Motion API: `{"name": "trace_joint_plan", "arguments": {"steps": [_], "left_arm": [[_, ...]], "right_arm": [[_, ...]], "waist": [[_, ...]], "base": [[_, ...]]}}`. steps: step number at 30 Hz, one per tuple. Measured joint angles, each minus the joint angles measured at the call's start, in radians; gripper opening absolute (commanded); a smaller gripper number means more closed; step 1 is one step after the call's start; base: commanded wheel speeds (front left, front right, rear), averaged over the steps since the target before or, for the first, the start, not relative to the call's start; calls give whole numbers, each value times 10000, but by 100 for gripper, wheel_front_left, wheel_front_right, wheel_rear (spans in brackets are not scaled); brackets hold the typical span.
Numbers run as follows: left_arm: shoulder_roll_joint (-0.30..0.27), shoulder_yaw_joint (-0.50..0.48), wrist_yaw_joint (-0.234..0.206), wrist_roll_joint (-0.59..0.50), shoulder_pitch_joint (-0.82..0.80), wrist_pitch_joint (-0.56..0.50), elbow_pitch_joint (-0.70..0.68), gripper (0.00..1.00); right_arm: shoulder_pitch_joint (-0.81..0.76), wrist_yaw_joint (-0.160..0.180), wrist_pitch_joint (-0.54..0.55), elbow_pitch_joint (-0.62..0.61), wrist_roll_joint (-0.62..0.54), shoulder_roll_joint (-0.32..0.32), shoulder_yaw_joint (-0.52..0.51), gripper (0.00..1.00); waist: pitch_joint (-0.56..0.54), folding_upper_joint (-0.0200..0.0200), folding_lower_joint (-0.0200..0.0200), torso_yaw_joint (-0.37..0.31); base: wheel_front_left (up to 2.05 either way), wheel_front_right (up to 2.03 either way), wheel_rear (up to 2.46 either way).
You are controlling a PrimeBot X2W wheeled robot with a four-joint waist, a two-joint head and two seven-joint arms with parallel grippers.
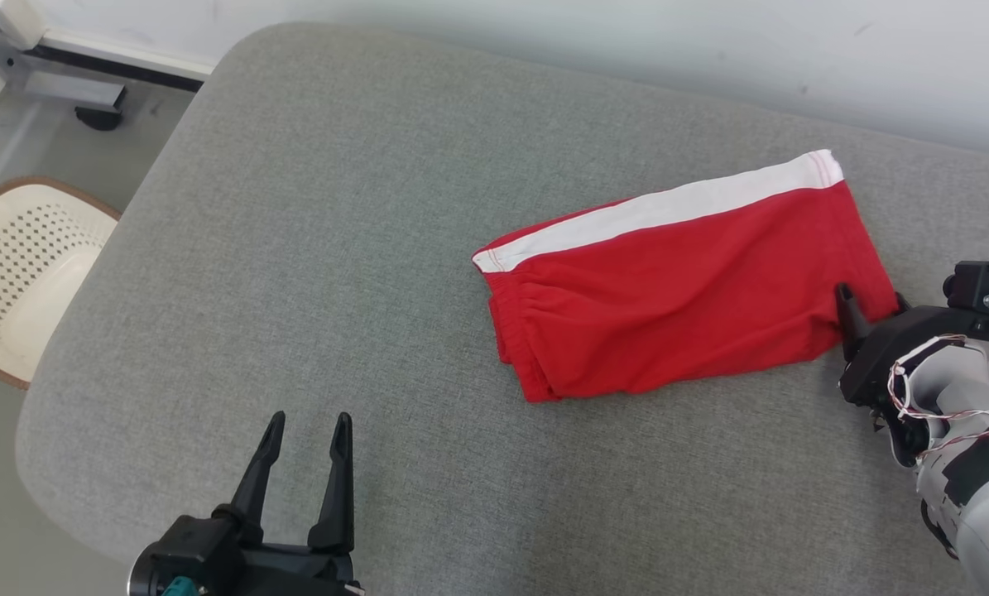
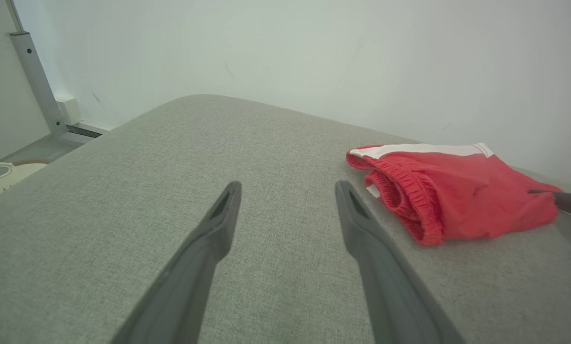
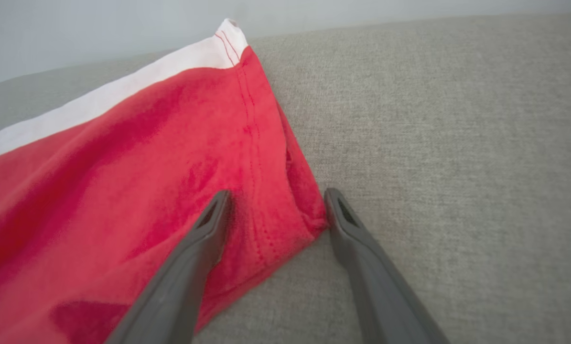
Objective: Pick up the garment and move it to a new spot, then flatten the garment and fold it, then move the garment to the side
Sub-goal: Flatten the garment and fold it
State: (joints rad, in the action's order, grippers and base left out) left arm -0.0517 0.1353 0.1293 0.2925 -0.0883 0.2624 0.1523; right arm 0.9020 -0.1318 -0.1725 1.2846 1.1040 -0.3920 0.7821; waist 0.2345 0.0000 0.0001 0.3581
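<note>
The red shorts (image 1: pixel 676 290) lie folded on the grey cushion's (image 1: pixel 337 207) right side (folding looks done); the right gripper (image 3: pixel 276 200) straddles a corner, fingers apart; the left gripper (image 1: pixel 309 426) hovers, likewise spread; the move aside seems left.

We read no txt, logo, no. or sign w/ any certainty: nothing legible on the shorts (image 1: pixel 676 281), the cushion (image 1: pixel 337 248) or the wall (image 1: pixel 544 41).

Spread right tool (image 3: pixel 276 192) straddles the garment (image 3: pixel 123 181) corner.
</note>
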Motion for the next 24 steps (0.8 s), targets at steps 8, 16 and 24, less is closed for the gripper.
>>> {"name": "trace_joint_plan", "arguments": {"steps": [8,16,24], "left_arm": [[4,-75,0,65,13,0,219,100],[10,-422,2,-174,434,0,336,100],[-40,-650,2,-376,1019,0,330,100]], "right_arm": [[-57,0,-134,23,-90,107,-136,0],[-961,0,-610,-1064,-128,313,127,0],[-2635,0,-838,-3041,600,-230,-44,0]], "waist": [[-86,0,0,-45],[-798,0,0,-358],[-1625,-1,-1,-918]], "base": [[0,0,0],[0,0,0],[0,0,0]]}}
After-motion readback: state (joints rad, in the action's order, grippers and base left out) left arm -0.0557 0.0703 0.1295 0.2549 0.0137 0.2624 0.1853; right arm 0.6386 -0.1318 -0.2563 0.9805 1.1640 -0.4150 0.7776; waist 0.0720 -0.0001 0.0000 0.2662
